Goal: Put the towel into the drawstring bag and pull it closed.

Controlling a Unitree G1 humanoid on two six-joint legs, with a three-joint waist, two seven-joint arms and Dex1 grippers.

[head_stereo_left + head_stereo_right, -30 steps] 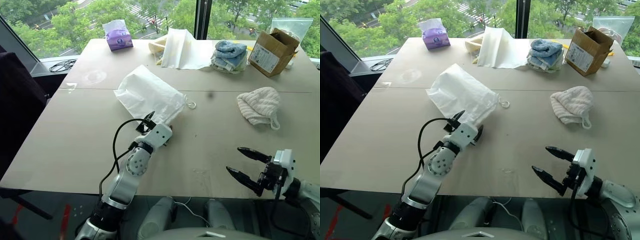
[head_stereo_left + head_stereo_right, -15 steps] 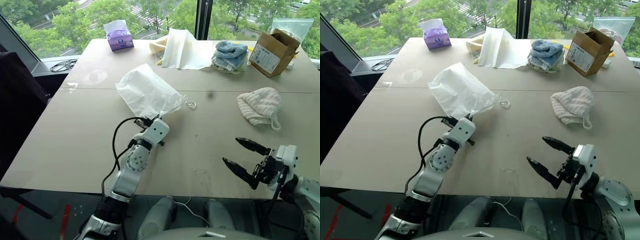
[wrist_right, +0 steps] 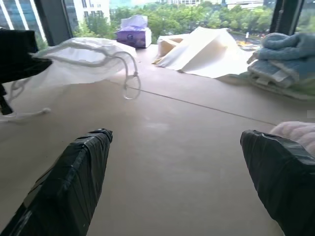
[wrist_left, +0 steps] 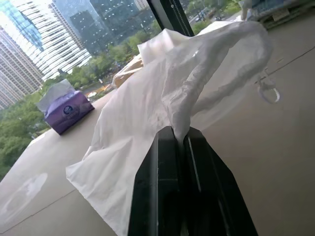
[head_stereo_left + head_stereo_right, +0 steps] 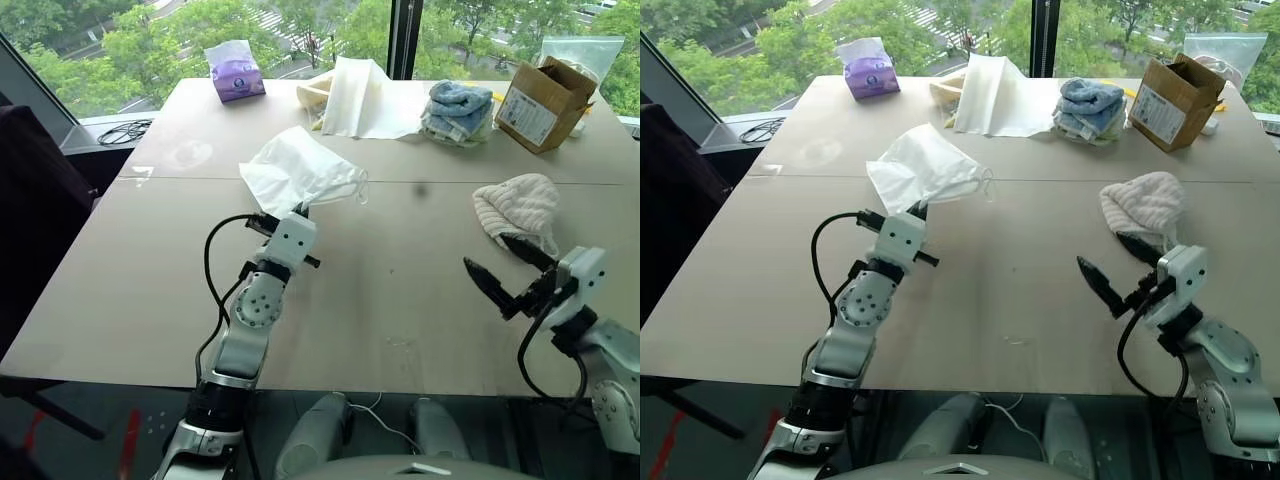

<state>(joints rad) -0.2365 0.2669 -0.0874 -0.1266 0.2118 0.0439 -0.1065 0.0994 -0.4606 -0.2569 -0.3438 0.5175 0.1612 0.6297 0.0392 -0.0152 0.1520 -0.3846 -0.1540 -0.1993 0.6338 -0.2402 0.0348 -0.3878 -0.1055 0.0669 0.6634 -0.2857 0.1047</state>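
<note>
Drawstring bag (image 5: 298,173): thin white fabric, crumpled, at about the 11 o'clock part of the table (image 5: 150,270) as the head camera sees it. Its long axis runs roughly from 10 o'clock to 4 o'clock; the gathered mouth with a cord loop (image 5: 361,190) faces 3 o'clock. The near edge is lifted off the surface; the far part seems to rest on the table, though that is hard to judge.

Left gripper (image 4: 178,140): fingers pressed together, pinching a bunched fold of the bag's near edge at 6 o'clock of the bag. The fabric rises from between the fingertips.

Towel (image 5: 518,209): small cream ribbed heap at the 3 o'clock side of the table, well apart from the bag. Its long axis lies roughly 9 to 3 o'clock, with a loop hanging at its near right corner.

Right gripper (image 5: 512,270): fingers spread wide, holding nothing, pointing toward 11 o'clock. One fingertip (image 5: 519,246) sits just beside the towel's near edge; contact cannot be told.

Other items along the far edge: purple tissue pack (image 5: 235,72) at 11 o'clock, cream fabric sheet (image 5: 362,98) at 12, folded blue towels (image 5: 460,110) at 1, cardboard box (image 5: 543,103) at 2.
</note>
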